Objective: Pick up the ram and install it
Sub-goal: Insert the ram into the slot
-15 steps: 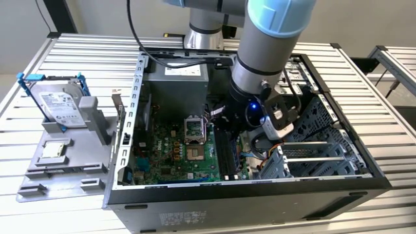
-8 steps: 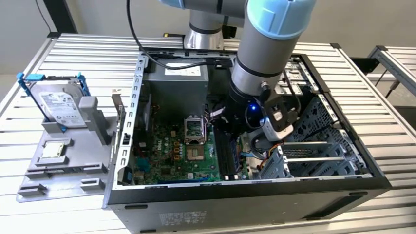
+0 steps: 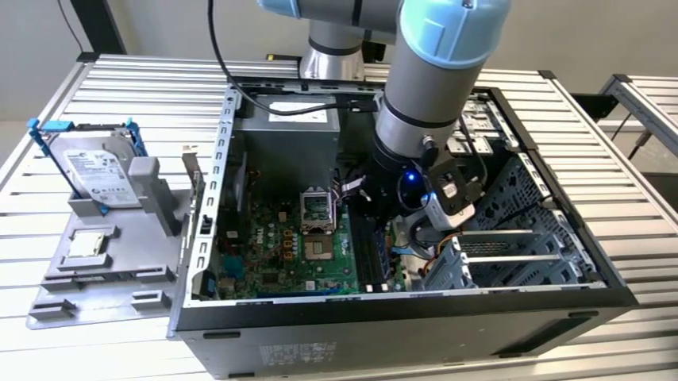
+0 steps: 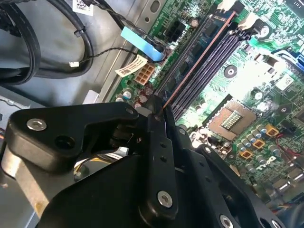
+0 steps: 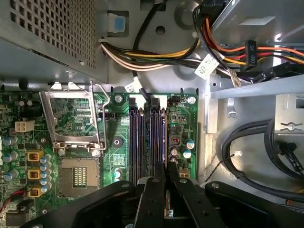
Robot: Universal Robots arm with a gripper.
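One arm reaches down into one open computer case (image 3: 593,270) lying on a slatted metal table (image 3: 127,79). Its hand (image 5: 166,183) is nearly closed, pinching the ram (image 4: 199,59), which stands edge-on in one of the four memory slots (image 5: 142,137) on the green motherboard (image 3: 286,254). In the second wrist view the stick runs as a thin line from the fingers (image 4: 159,142) along the slot. One empty processor socket (image 5: 80,178) lies beside the slots. Near the table's edge on the exterior view's left, one grey holder (image 3: 95,270) carries one silver hard drive (image 3: 101,175) with blue rails.
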